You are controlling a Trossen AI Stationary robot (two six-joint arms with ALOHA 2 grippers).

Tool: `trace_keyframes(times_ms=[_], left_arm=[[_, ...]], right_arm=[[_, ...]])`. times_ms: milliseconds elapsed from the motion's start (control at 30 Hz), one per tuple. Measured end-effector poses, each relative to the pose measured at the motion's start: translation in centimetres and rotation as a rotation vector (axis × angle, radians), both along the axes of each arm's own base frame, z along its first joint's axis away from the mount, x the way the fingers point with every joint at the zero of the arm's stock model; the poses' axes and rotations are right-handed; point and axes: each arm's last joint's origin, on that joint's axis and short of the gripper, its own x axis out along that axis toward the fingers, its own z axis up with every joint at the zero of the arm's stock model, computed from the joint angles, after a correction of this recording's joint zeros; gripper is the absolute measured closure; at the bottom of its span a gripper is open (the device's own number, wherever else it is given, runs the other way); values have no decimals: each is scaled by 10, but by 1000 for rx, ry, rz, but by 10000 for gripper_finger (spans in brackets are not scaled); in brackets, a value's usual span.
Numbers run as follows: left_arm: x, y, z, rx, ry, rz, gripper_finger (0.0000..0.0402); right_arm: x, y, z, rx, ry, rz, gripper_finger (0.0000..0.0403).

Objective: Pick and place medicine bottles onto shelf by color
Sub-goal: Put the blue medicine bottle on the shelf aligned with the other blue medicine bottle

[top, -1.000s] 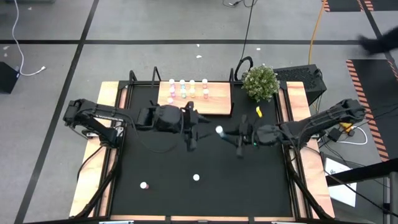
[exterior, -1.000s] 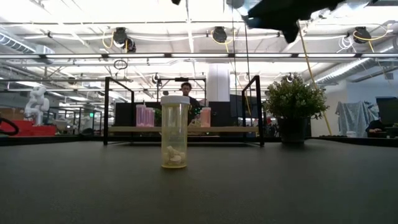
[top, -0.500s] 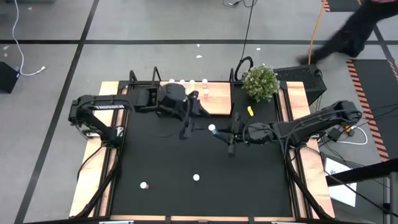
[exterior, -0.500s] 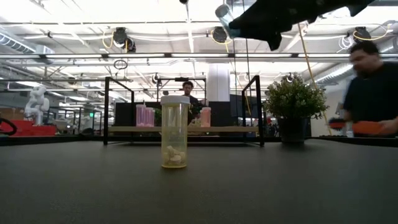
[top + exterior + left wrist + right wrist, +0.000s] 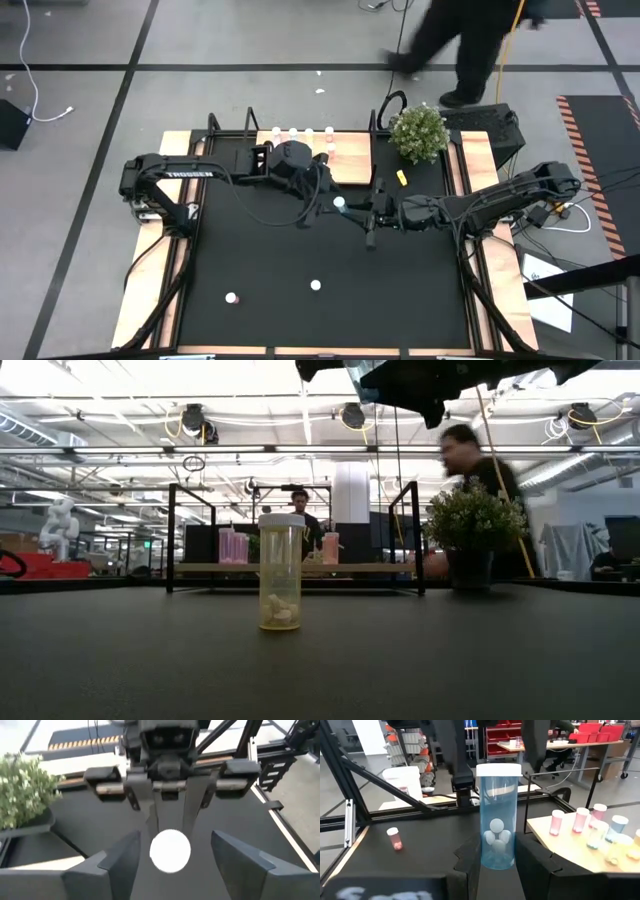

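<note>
My right gripper (image 5: 497, 854) is shut on a blue medicine bottle (image 5: 497, 810) with a white cap, held high over the table's middle (image 5: 340, 205). My left gripper (image 5: 172, 845) is open. Its fingers stand on either side of that bottle's cap (image 5: 170, 851), with gaps showing. The light-wood shelf (image 5: 352, 168) sits at the far edge and carries several bottles (image 5: 577, 822). A yellow bottle (image 5: 280, 570) stands on its base on the table. One more bottle stands near the near edge. My right gripper pinches the blue bottle's lower body (image 5: 495, 856) between its two fingers, coming in level from the table's right. The bottle stands about upright in the hold, cap up, lifted clear of the table.
A potted plant (image 5: 418, 132) stands at the far right corner beside the shelf's black end bracket (image 5: 380, 112). A person (image 5: 470, 470) walks past behind the table. A pink bottle (image 5: 394, 839) stands on the black tabletop.
My left gripper swung toward the far edge, then right, and now stands around the blue bottle's cap. My right gripper carried the bottle a little toward the table's left. A person walked across behind the table.
</note>
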Motion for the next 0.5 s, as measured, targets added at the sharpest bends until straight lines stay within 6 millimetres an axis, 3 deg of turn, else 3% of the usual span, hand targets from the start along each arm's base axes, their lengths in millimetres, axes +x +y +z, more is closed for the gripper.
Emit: trace_keyframes(times_ms=[267, 500], left_arm=[[-1, -4, -3, -27, 43, 31, 231], [-1, -5, -3, -49, 46, 50, 267]], right_arm=[[1, 1, 5, -6, -46, 29, 302], [1, 1, 5, -26, -47, 35, 302]])
